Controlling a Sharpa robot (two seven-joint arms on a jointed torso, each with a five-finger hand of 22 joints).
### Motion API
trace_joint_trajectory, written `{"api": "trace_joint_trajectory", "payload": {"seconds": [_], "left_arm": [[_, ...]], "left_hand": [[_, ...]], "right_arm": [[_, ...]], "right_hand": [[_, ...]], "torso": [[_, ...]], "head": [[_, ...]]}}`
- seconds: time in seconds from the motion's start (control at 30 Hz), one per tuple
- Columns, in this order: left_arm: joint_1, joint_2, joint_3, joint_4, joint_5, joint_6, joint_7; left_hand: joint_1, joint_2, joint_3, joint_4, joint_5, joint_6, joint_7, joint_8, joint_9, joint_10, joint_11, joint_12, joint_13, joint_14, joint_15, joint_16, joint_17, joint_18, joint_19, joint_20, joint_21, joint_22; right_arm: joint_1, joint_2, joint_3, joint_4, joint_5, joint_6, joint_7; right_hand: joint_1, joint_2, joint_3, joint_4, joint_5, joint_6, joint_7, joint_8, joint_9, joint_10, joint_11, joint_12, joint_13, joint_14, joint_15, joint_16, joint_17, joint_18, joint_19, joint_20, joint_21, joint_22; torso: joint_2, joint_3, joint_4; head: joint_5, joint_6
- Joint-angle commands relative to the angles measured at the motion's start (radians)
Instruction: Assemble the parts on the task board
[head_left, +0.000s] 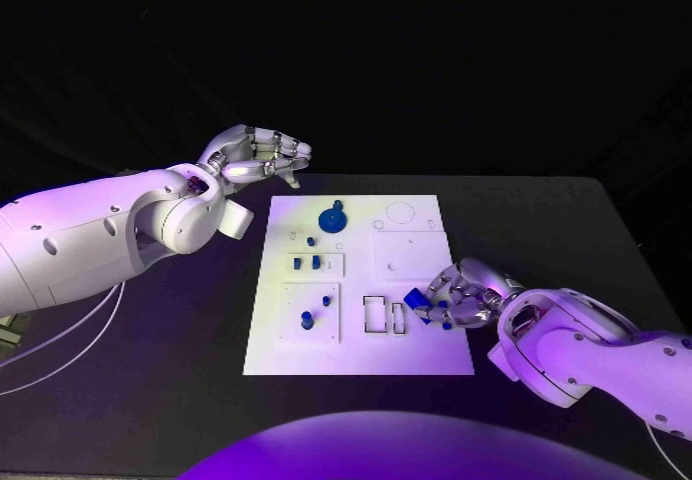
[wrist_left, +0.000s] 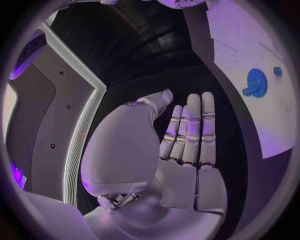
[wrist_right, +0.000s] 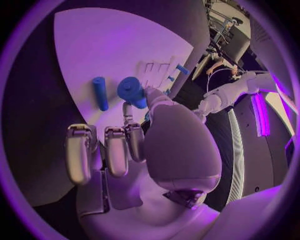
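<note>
Board: white task board (head_left: 361, 345) lies mid-table (head_left: 173, 400).
Right hand (head_left: 454, 297): grasping a blue part (wrist_right: 131, 91) at the board's right edge.
Left hand (head_left: 257, 155): empty, fingers part open, off the board.

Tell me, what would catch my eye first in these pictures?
Probably the white task board in the middle of the black table, dotted with small blue parts, the biggest a blue gear near its far edge. Next, the right hand at the board's right edge, pinching a blue part, while the left hand hovers off the board's far left corner, holding nothing.
</note>
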Motion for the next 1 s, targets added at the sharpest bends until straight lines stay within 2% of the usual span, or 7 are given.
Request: {"api": "trace_joint_trajectory", "payload": {"seconds": [0.03,0.23,0.47,0.63,0.8,1.0], "left_arm": [[0.001,0.003,0.001,0.001,0.004,0.014,0.009],[0.001,0.003,0.001,0.001,0.004,0.014,0.009],[0.001,0.004,0.001,0.001,0.004,0.014,0.009],[0.001,0.007,0.001,0.001,0.004,0.014,0.009],[0.001,0.007,0.001,0.001,0.004,0.012,0.008],[0.001,0.009,0.001,0.001,0.004,0.013,0.007]], "left_hand": [[-0.005,0.004,-0.002,-0.003,0.006,-0.008,-0.001,0.006,-0.001,-0.008,0.002,0.005,0.001,-0.008,-0.001,-0.005,-0.001,0.012,-0.005,0.000,-0.005,-0.001],[-0.003,0.005,-0.002,-0.005,0.006,-0.008,-0.001,0.007,-0.001,-0.009,0.002,0.006,0.001,-0.009,-0.001,-0.004,-0.001,0.012,-0.005,0.000,-0.005,-0.001],[-0.003,0.005,-0.002,-0.005,0.006,-0.008,-0.001,0.007,-0.001,-0.009,0.002,0.006,0.001,-0.009,-0.001,-0.004,-0.001,0.012,-0.005,0.000,-0.005,-0.001],[-0.003,0.005,-0.002,-0.005,0.006,-0.008,-0.001,0.007,-0.001,-0.009,0.002,0.006,0.001,-0.009,-0.001,-0.004,-0.001,0.012,-0.005,0.000,-0.005,-0.001],[-0.003,0.005,-0.002,-0.005,0.006,-0.008,-0.001,0.007,-0.001,-0.009,0.002,0.006,0.001,-0.009,-0.001,-0.004,-0.001,0.012,-0.005,0.000,-0.005,-0.001],[-0.003,0.005,-0.002,-0.005,0.006,-0.008,-0.001,0.007,-0.001,-0.009,0.002,0.006,0.001,-0.009,-0.001,-0.004,-0.001,0.012,-0.005,0.000,-0.005,-0.001]], "right_arm": [[0.005,0.000,0.000,0.008,0.105,-0.049,0.015],[0.009,0.004,0.000,0.017,0.139,-0.063,0.028],[0.010,0.029,0.001,0.023,0.156,-0.049,0.034],[0.011,0.066,0.000,0.006,0.159,-0.036,0.031],[0.010,0.103,-0.003,-0.014,0.158,-0.022,0.027],[0.010,0.132,-0.004,-0.037,0.153,-0.012,0.014]], "right_hand": [[-0.003,0.010,0.008,0.002,0.004,0.035,-0.027,0.008,0.000,0.011,0.000,0.005,0.092,0.071,-0.005,0.007,0.089,-0.018,0.071,-0.009,0.010,0.238],[-0.008,0.011,0.009,0.004,0.003,0.036,-0.028,0.009,-0.002,0.012,-0.001,0.004,0.092,0.071,-0.006,0.007,0.089,-0.018,0.071,-0.009,0.010,0.238],[-0.018,0.011,0.010,0.005,0.002,0.036,-0.028,0.009,-0.004,0.011,-0.001,0.003,0.092,0.071,-0.006,0.007,0.089,-0.018,0.071,-0.010,0.010,0.238],[-0.021,0.012,0.011,0.005,0.002,0.036,-0.028,0.010,-0.005,0.010,-0.001,0.001,0.091,0.071,-0.006,0.007,0.087,-0.018,0.071,-0.011,0.009,0.237],[-0.030,0.014,0.013,0.006,0.002,0.034,-0.027,0.009,-0.007,0.010,-0.001,0.000,0.090,0.071,-0.006,0.006,0.086,-0.017,0.070,-0.011,0.007,0.237],[-0.043,0.014,0.013,0.006,0.002,0.034,-0.027,0.010,-0.010,0.010,0.000,0.000,0.091,0.071,-0.006,0.007,0.087,-0.018,0.071,-0.011,0.009,0.237]], "torso": [[0.000,-0.0003,0.0007],[0.001,0.0001,0.0012],[0.001,-0.0007,-0.0005],[0.000,-0.0017,0.0025],[0.001,-0.0003,0.0017],[0.000,-0.0006,0.0008]], "head": [[-0.001,0.000],[0.000,0.000],[0.001,0.000],[-0.002,0.000],[0.003,0.000],[0.003,0.000]]}}
